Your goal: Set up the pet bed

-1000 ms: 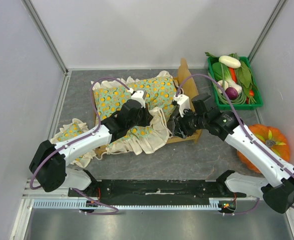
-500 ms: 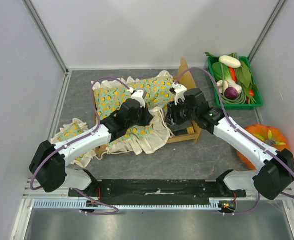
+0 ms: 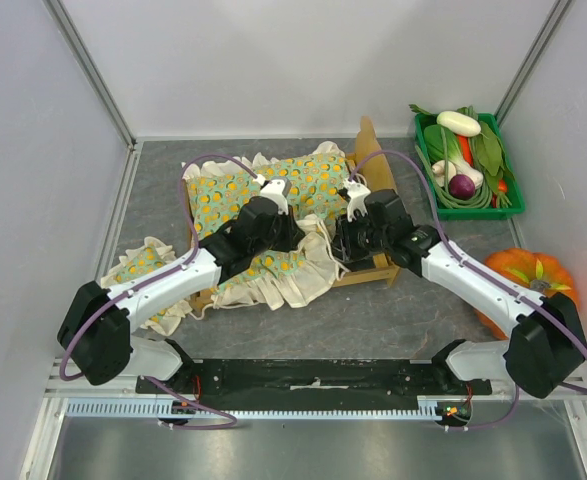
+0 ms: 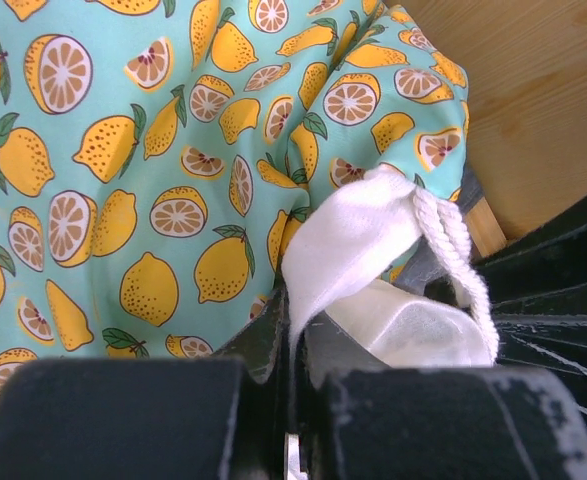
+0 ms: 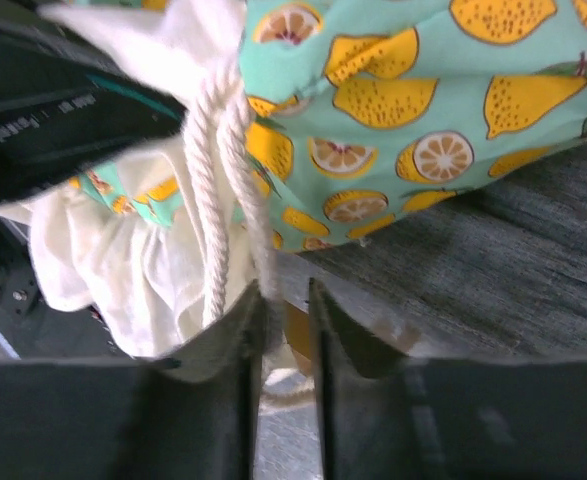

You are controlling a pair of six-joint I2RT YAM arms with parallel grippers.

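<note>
The left gripper (image 4: 291,345) pinches the cushion (image 4: 123,150) by its frill (image 4: 345,250). The right gripper (image 5: 285,300) sits narrow at the cord (image 5: 218,180), perhaps not gripping. An uneven pull could drag the cushion off the bed (image 3: 370,150).

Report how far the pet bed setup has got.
Done: the cushion lies over most of the pet bed, its near edge spilling past the wood. In hand: the left hand pinches the cushion's white frill; the right hand sits astride its white cord, grip unclear. Left: square the cushion inside the bed and add the small pillow, which lies off to the left.
</note>
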